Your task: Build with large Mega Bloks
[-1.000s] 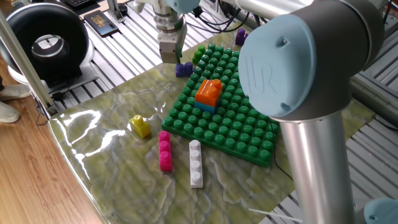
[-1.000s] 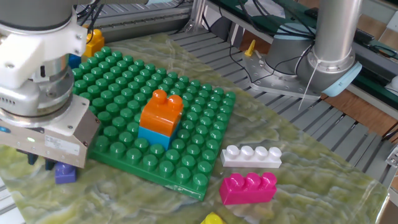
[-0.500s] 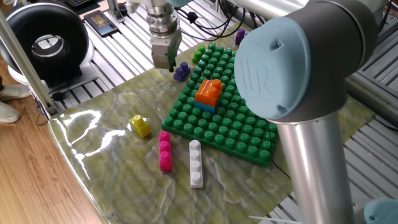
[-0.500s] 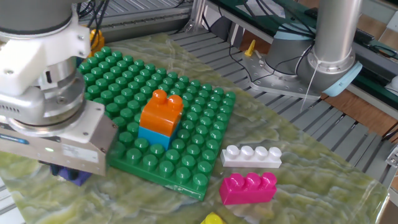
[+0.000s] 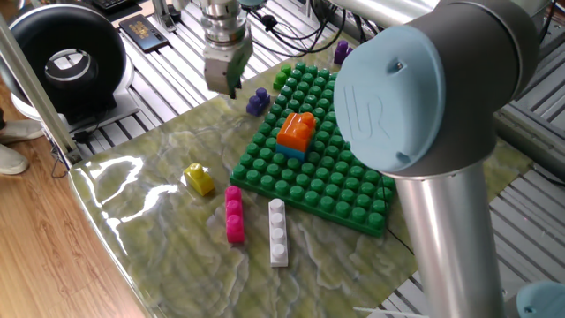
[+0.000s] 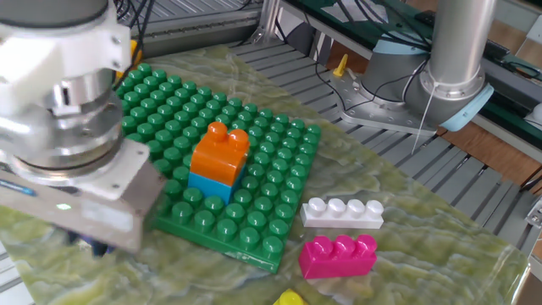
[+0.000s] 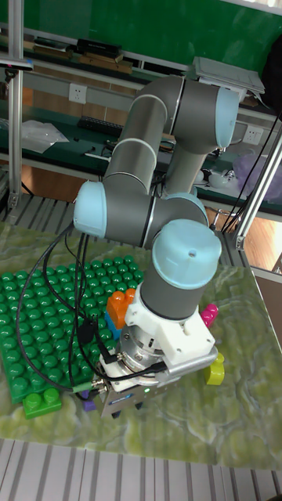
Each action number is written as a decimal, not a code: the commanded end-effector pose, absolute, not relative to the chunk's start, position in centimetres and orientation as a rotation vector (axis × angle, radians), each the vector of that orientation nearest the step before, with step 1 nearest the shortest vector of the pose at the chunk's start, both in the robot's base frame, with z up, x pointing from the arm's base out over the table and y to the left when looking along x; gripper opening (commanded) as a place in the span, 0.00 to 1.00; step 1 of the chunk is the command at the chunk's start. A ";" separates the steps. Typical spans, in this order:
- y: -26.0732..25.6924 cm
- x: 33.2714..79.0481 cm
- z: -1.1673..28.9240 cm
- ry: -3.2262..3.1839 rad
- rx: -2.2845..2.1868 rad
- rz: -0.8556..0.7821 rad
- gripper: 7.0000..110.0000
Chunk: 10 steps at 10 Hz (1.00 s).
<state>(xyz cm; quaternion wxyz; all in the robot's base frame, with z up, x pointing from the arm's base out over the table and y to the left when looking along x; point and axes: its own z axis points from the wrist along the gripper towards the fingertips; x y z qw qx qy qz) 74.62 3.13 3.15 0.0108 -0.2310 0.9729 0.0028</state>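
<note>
1. One fixed view, starting nearest the camera: a white four-stud brick [image 5: 278,231] lies flat on the marbled green mat [image 5: 159,238], with a pink brick [image 5: 234,215] just beside it at 9 o'clock.
2. Slightly farther, at 10 o'clock from the pink brick, sits a small yellow brick [image 5: 199,179], apart from the others.
3. Beyond these lies the big green baseplate [image 5: 344,190]. An orange brick [image 5: 296,131] is stacked on a light blue brick [image 5: 291,149] near its middle.
4. Farther still, off the baseplate's far left edge, a small purple brick [image 5: 257,101] rests on the mat.
5. Just at 9 o'clock from the purple brick hangs the gripper [image 5: 224,85], pointing down, beside the brick and not gripping it. I cannot tell whether its fingers are parted or closed.
6. Farthest back, another purple brick [image 5: 342,52] lies on the marbled mat past the baseplate.
</note>
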 end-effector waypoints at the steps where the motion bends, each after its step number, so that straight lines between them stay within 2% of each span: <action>1: 4.1 72.9 4.1 3.090 -0.626 0.163 0.36; 2: 3.3 71.9 4.4 3.095 -0.669 0.154 0.36; 3: 1.1 71.7 4.0 3.068 -0.740 0.075 0.79; 6: -2.0 72.6 2.6 3.018 -0.729 -0.053 0.79; 9: -2.7 70.9 1.9 3.058 -0.728 -0.039 0.79; 10: -2.7 70.9 1.8 3.060 -0.721 -0.037 0.57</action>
